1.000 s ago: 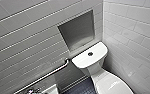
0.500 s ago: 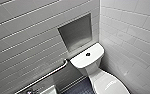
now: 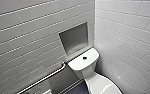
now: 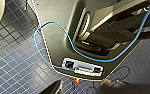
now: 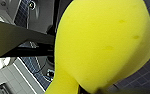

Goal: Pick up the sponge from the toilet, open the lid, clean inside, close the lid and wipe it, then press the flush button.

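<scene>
Right wrist view: small bright yellow oblong sponge (image 5: pixel 101 42) is pinched in right gripper (image 5: pixel 77 87) jaws, so pickup is done. Left gripper (image 4: pixel 91 87) jaws: cannot tell. Glossy white ceramic toilet (image 3: pixel 83 65) has its smooth oval lid (image 3: pixel 101 86) down; cleaning, wiping and flushing are outstanding.

A floor (image 4: pixel 13 62) of small dark blue square tiles with pale grout is laid throughout. The toilet (image 3: pixel 87 71) is set directly on it, with dark tiles seen just beside its foot. The robot's grey base (image 4: pixel 58 25) is also borne by it, and a thin blue cable (image 4: pixel 41 27) is looped across that base.
</scene>
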You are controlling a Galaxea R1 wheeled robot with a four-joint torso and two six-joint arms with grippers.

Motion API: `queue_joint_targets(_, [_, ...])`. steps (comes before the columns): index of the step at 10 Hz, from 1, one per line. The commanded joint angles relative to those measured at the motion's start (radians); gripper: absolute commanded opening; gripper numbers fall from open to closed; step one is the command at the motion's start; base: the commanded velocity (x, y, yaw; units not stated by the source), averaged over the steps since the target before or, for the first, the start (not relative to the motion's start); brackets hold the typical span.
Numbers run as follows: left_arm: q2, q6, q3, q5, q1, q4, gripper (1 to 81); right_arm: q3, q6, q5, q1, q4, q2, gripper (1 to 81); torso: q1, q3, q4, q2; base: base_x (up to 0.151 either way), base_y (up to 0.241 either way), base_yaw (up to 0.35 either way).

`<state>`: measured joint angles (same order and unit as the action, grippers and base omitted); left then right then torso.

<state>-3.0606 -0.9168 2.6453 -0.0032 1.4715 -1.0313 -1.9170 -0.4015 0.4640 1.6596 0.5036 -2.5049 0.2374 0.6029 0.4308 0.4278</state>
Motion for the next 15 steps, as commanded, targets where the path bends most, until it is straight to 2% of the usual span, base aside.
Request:
queue_joint_targets(1, [0.015, 0.004, 0.005, 0.058, 0.008, -0.001, 81.1, -0.065, 0.000, -0.088, 0.015, -0.023, -0.059, 1.0, -0.062, -0.093, -0.022, -0.097, 0.000, 0.000, 0.000])
queue_joint_targets(2, [0.014, 0.004, 0.005, 0.057, 0.007, -0.004, 81.1, -0.103, 0.000, -0.090, 0.015, -0.023, -0.084, 1.0, -0.086, -0.129, -0.028, -0.133, 0.000, 0.000, 0.000])
queue_joint_targets(3, [0.014, 0.004, 0.005, 0.058, 0.005, -0.006, 81.1, -0.144, 0.000, -0.090, 0.016, -0.023, -0.111, 1.0, -0.111, -0.166, -0.012, -0.169, 0.000, 0.000, 0.000])
queue_joint_targets(4, [0.012, 0.006, 0.005, 0.058, 0.005, -0.007, 81.1, -0.192, 0.000, -0.100, 0.015, -0.023, -0.140, 1.0, -0.135, -0.204, -0.014, -0.206, 0.000, 0.000, 0.000])
queue_joint_targets(5, [0.012, 0.006, 0.005, 0.058, 0.004, -0.007, 81.1, -0.227, -0.002, -0.113, 0.012, -0.027, -0.165, 1.0, -0.159, -0.200, -0.015, -0.243, 0.000, 0.000, 0.000])
queue_joint_targets(6, [0.011, 0.004, 0.005, 0.058, 0.002, -0.007, 81.1, -0.273, -0.002, -0.130, 0.007, -0.028, -0.194, 1.0, -0.183, -0.174, -0.015, -0.277, 0.000, 0.000, 0.000])
queue_joint_targets(8, [0.008, 0.004, 0.005, 0.058, 0.002, -0.007, 81.1, -0.364, -0.002, -0.136, 0.007, -0.039, -0.255, 1.0, -0.219, -0.194, -0.015, -0.330, 0.000, 0.000, 0.000])
queue_joint_targets(9, [0.008, 0.004, 0.005, 0.058, 0.002, -0.007, 81.1, -0.407, -0.002, -0.134, 0.009, -0.051, -0.284, 1.0, -0.237, -0.288, -0.015, -0.367, 0.000, 0.000, 0.000])
queue_joint_targets(11, [0.008, 0.004, 0.005, 0.058, 0.002, -0.007, 81.1, -0.442, 0.000, -0.134, 0.007, -0.056, -0.309, 1.0, -0.237, -0.313, -0.016, -0.424, 0.000, 0.000, 0.000])
queue_joint_targets(12, [0.006, 0.004, 0.005, 0.057, 0.002, -0.007, 81.1, -0.442, 0.000, -0.134, 0.007, -0.056, -0.311, 1.0, -0.213, -0.337, -0.016, -0.351, 0.000, 0.000, 0.000])
queue_joint_targets(15, [0.005, 0.004, 0.005, 0.057, 0.002, -0.007, 81.1, -0.447, 0.000, -0.134, 0.006, -0.054, -0.311, 1.0, -0.221, -0.432, -0.016, -0.392, 0.000, 0.000, 0.000])
